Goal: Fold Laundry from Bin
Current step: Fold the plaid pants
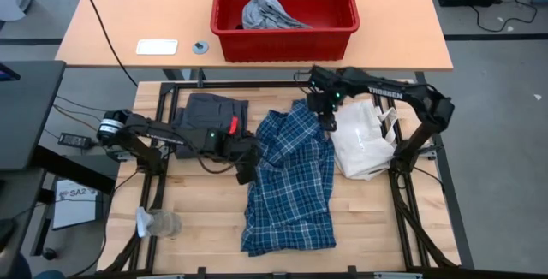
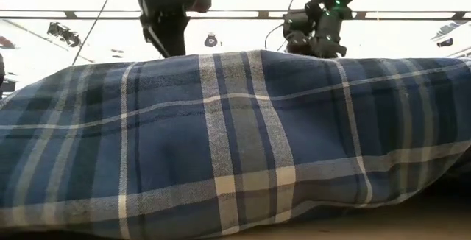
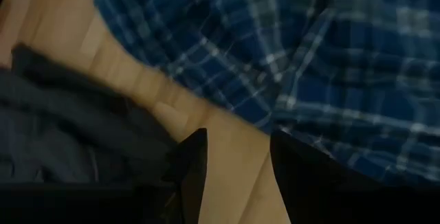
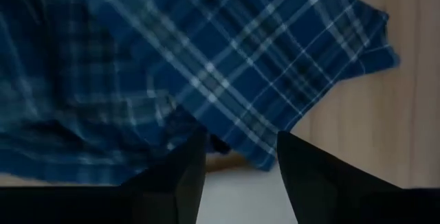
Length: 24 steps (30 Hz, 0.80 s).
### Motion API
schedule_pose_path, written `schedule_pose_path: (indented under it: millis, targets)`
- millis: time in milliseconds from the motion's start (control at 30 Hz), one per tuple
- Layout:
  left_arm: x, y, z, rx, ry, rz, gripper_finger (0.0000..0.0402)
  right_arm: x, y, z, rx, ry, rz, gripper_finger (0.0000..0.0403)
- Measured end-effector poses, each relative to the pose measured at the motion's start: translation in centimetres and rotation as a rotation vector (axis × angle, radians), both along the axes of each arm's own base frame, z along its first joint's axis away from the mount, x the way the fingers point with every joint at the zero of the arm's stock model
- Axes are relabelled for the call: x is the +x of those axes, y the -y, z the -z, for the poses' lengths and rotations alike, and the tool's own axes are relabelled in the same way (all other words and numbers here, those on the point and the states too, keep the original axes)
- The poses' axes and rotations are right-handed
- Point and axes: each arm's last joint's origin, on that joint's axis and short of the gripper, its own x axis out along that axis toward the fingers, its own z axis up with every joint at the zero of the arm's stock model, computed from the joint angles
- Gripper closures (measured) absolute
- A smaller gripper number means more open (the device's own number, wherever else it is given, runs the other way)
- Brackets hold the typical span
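Observation:
The blue-and-white plaid shirt [image 1: 287, 176] lies rumpled on the wooden table's middle and fills the low view [image 2: 235, 144]. Dark grey shorts [image 1: 210, 112] lie at its far left. The red bin [image 1: 282, 9] stands on the far table with a light grey piece [image 1: 270, 14] inside. My left gripper [image 1: 244, 172] [image 3: 237, 176] is open over bare wood at the shirt's left edge. My right gripper [image 1: 327, 125] [image 4: 240, 176] is open above the shirt's far right edge, beside the white bag [image 1: 364, 142].
The white bag with cords lies right of the shirt, under my right arm. A small pale object [image 1: 158, 222] sits at the near left corner. A white card [image 1: 157, 46] and a small round thing [image 1: 200, 47] lie on the far table, left of the bin.

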Motion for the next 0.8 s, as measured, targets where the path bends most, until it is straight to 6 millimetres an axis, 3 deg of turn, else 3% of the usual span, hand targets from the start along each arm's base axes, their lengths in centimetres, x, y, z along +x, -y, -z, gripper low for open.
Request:
schedule_pose_path:
  millis: [333, 533, 800]
  targets:
    - [0.3, -2.0, -1.1, -0.045, 0.073, 0.073, 0.0237, -1.4, -0.9, 5.0, -0.131, -0.039, -0.305, 0.0241]
    - [0.3, -2.4, -1.2, -0.044, 0.074, 0.063, 0.0237, -1.1, -0.4, 5.9, -0.204, -0.053, -0.334, 0.0243]
    - [0.3, -2.4, -1.1, -0.056, 0.073, 0.040, 0.0237, -1.7, -0.8, 7.8, -0.140, -0.118, -0.382, 0.0265]
